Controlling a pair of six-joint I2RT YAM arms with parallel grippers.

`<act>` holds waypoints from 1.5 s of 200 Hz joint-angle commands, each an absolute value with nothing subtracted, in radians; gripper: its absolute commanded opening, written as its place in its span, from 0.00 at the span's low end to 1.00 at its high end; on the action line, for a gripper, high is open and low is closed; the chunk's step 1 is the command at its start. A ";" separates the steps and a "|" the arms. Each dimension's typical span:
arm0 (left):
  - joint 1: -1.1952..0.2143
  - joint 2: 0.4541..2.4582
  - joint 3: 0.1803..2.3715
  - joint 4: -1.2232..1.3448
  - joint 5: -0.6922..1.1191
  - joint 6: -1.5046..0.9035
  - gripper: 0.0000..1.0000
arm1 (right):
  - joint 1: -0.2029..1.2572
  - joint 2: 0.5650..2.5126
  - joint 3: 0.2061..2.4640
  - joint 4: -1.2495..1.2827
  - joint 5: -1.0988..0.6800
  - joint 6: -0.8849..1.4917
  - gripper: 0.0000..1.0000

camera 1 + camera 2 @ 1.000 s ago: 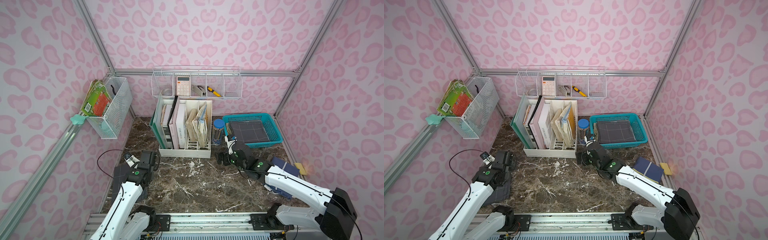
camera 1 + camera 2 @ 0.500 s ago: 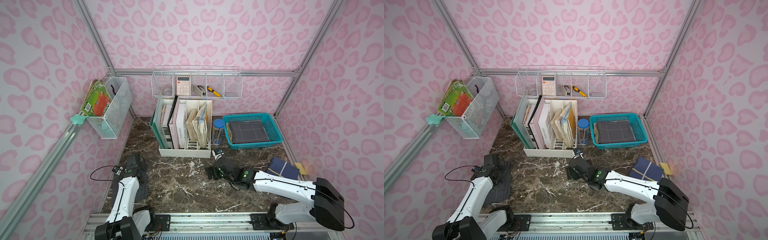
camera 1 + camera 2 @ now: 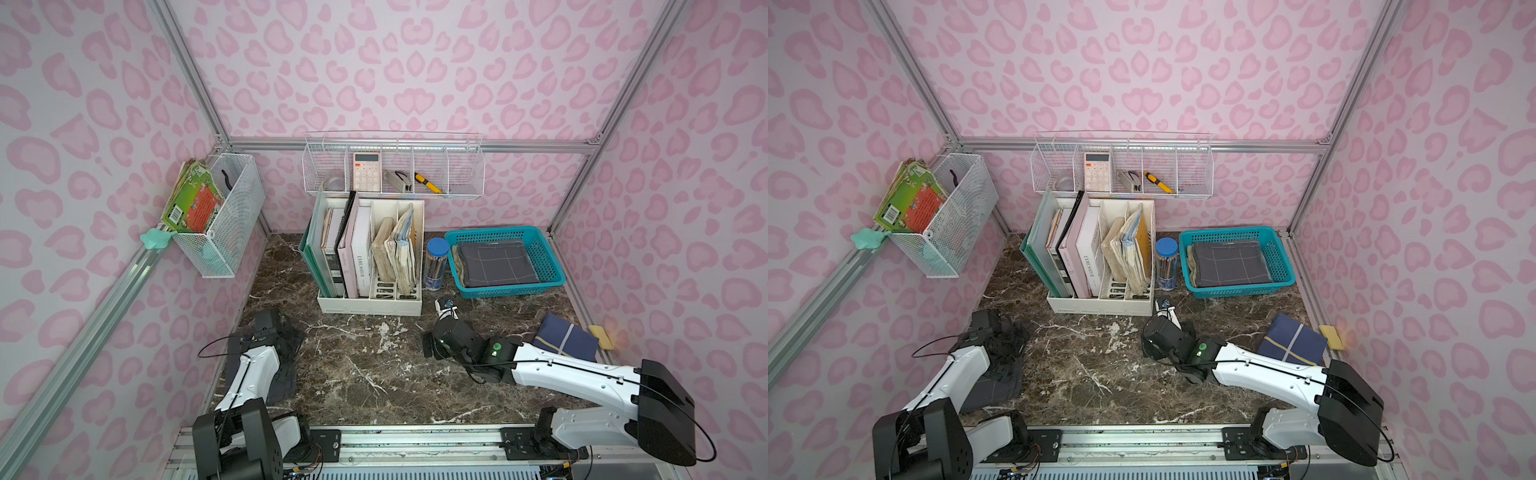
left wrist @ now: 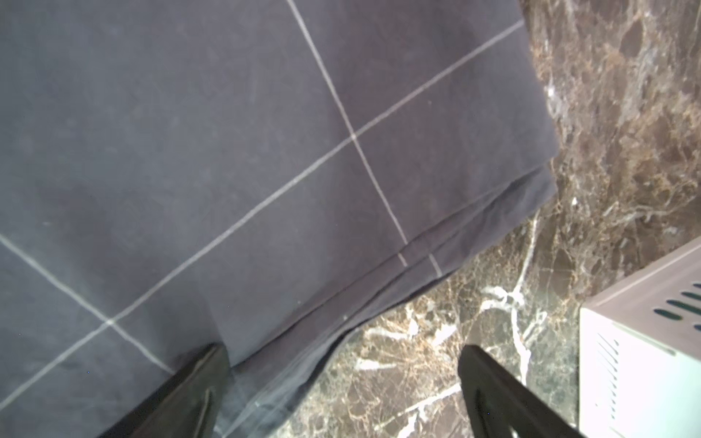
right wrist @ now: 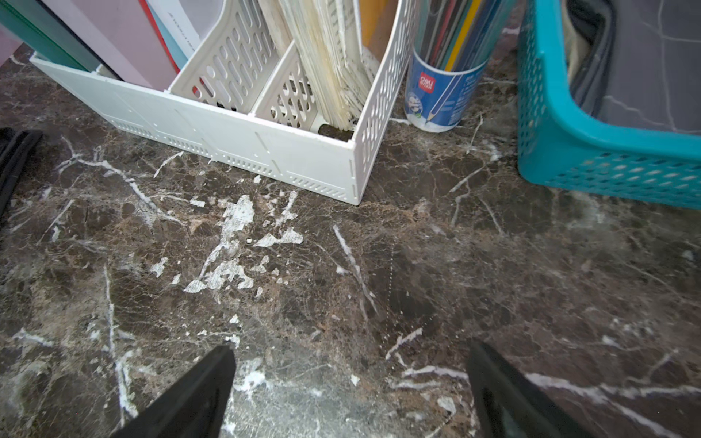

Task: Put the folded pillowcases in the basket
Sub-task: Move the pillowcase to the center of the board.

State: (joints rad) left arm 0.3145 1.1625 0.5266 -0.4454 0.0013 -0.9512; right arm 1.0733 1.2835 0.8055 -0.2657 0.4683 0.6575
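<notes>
beneath left tool (image 4: 341, 350), folded pillowcase (image 4: 227, 151) edge

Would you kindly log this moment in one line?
left tool: open, over grey checked folded cloth | right tool: open, empty | teal-blue perforated plastic basket: holds grey checked folded pillowcase

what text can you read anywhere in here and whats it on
"deli" - red logo on the blue-and-white pencil cup, in the right wrist view.
white book spine in the file rack: capital letters, too blurred to read.
calculator keys: too small to read.
green booklet cover and barcode: too small to read.
</notes>
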 commanded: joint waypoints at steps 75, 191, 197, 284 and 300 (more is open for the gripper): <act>-0.029 1.078 0.435 -0.408 0.055 -1.145 0.98 | 1.059 1.214 0.772 -0.267 0.582 0.651 0.98; -0.295 0.840 0.552 -0.789 -0.248 -1.006 0.99 | 1.085 1.222 0.747 -0.229 0.500 0.641 0.98; -0.295 0.830 0.534 -0.791 -0.239 -1.016 0.99 | 1.088 1.225 0.747 -0.229 0.500 0.644 0.98; -0.366 0.907 0.397 -0.592 0.000 -1.121 0.99 | 1.097 1.166 0.704 -0.227 0.547 0.662 0.98; -0.407 0.935 0.409 -0.553 -0.001 -1.126 0.99 | 1.097 1.152 0.702 -0.232 0.562 0.664 0.98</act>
State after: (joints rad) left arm -0.3649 0.9001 0.4129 -0.6498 -0.0841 -1.0901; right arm 1.0958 1.1698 0.7055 -0.2413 0.5236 0.6537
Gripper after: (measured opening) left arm 0.993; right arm 0.981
